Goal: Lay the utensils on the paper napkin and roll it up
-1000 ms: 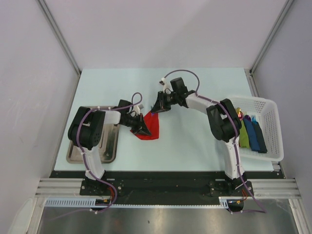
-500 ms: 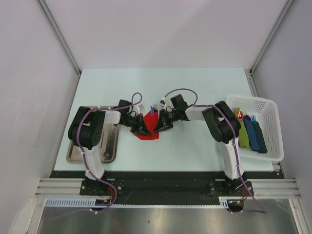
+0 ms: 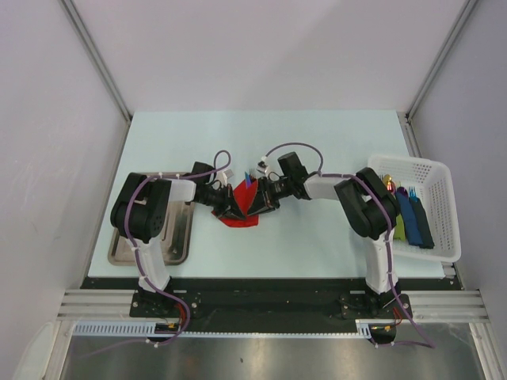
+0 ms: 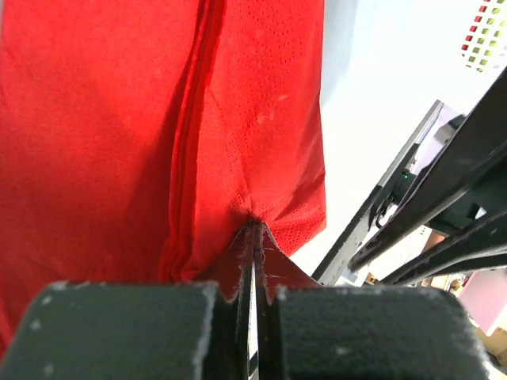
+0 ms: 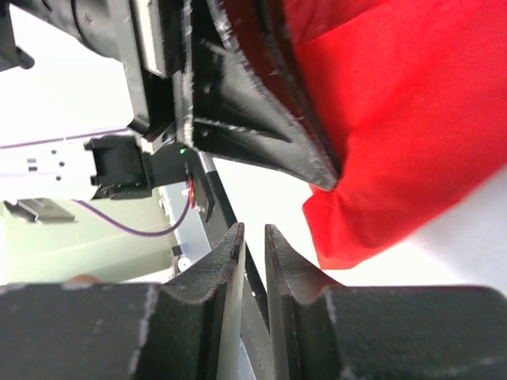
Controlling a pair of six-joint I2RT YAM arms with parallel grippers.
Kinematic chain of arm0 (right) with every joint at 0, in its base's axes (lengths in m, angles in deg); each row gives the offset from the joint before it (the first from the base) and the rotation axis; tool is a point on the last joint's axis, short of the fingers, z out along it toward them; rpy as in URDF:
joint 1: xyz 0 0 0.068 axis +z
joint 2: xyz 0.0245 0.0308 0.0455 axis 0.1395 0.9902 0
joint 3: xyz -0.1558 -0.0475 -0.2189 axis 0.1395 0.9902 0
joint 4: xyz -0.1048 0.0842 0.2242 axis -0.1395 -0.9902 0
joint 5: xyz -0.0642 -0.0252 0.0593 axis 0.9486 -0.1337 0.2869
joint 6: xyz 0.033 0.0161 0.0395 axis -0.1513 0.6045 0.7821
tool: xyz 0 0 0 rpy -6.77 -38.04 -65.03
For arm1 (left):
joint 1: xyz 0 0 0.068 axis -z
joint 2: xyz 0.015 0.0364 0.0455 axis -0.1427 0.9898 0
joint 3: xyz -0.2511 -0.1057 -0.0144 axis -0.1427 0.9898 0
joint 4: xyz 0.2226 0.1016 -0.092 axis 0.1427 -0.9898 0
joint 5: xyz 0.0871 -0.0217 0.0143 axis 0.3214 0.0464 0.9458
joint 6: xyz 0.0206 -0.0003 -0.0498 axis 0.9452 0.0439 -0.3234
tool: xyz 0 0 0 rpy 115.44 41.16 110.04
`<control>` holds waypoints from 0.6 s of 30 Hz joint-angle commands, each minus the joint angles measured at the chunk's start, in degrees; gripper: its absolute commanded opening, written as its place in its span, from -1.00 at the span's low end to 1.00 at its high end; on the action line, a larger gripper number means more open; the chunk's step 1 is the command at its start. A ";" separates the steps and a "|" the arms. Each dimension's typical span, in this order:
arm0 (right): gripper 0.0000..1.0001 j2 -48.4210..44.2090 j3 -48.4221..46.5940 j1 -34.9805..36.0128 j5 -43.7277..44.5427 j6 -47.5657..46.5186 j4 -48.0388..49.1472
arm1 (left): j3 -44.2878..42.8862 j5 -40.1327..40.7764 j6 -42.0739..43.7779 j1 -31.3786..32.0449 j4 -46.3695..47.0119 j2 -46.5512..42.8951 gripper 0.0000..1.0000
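Red paper napkin (image 3: 242,219) lies on the tabletop (image 3: 317,150) just off centre toward 8 o'clock, only partly folded and still about as wide as it is long. At its 12 o'clock end a small cluster of tines, the utensils (image 3: 250,179), pokes out of the paper. They are too small from overhead for me to count, so I judge the loading is done and the rolling is under way.

My left hand (image 4: 252,231) comes in from 9 o'clock with its jaws pinched fully together on a corner of the red paper; the paper puckers where they bite. I read that grip as an anchor that stops the loose flap springing open. My right hand (image 5: 253,231) comes in from 3 o'clock, close against the napkin and opposite the left. Its jaws stand at a narrow slit with only light background between the tips, so it holds nothing. The napkin's edge lies just beside those tips, where I'd expect it to tuck or press next.

Counted: one red napkin and two hands on it. One white basket (image 3: 444,170) sits at the 3 o'clock edge, holding what look like three finished rolls, one green and two blue. One metal tray (image 3: 176,237) sits at 8 o'clock beneath the left arm.
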 commanded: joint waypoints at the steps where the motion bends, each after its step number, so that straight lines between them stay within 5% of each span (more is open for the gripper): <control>1: -0.58 1.03 1.64 0.56 -2.97 1.84 3.06 | 2.62 9.76 3.07 -0.06 -1.96 2.09 -1.00; 11: -0.59 7.98 0.15 -0.58 -2.44 3.34 1.83 | 3.06 9.76 3.59 -0.06 -2.22 2.18 -1.00; 18: -0.48 2.18 -6.61 -2.07 -0.97 2.64 1.92 | 2.89 9.32 3.50 -0.06 -2.22 2.70 -1.00</control>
